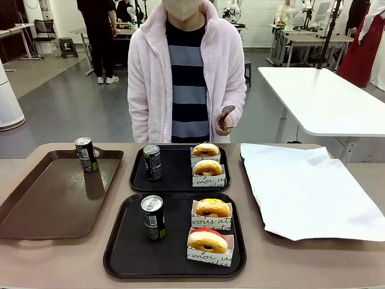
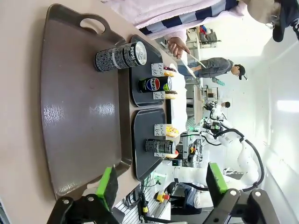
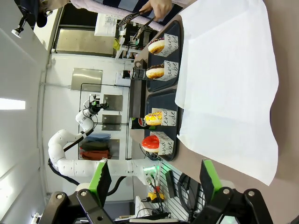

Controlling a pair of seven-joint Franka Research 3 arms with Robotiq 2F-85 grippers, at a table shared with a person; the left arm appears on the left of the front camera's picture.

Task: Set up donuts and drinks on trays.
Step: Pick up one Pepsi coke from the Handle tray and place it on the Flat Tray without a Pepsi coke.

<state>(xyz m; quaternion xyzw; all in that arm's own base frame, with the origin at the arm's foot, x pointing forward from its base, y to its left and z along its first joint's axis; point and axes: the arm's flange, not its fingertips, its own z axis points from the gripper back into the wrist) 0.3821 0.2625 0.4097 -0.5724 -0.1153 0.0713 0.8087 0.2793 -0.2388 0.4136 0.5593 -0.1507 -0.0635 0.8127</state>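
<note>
Two black trays lie mid-table. The far tray (image 1: 177, 174) carries a dark can (image 1: 153, 162) and two boxed tan donuts (image 1: 206, 150) (image 1: 207, 167). On the near tray (image 1: 129, 250) stand another can (image 1: 153, 217), a yellow-iced donut (image 1: 212, 208) and a red-iced donut (image 1: 207, 241). A third can (image 1: 86, 154) stands on the brown tray (image 1: 48, 201). My left gripper (image 2: 162, 184) hangs open over the brown tray's (image 2: 79, 102) end, nothing between its pads. My right gripper (image 3: 155, 177) is open too, above the white paper's (image 3: 229, 79) edge.
A person in a pink fleece stands at the far edge holding tongs (image 1: 226, 114). The white-paper-lined tray (image 1: 307, 186) takes up the right side. Bare tabletop runs along the front edge.
</note>
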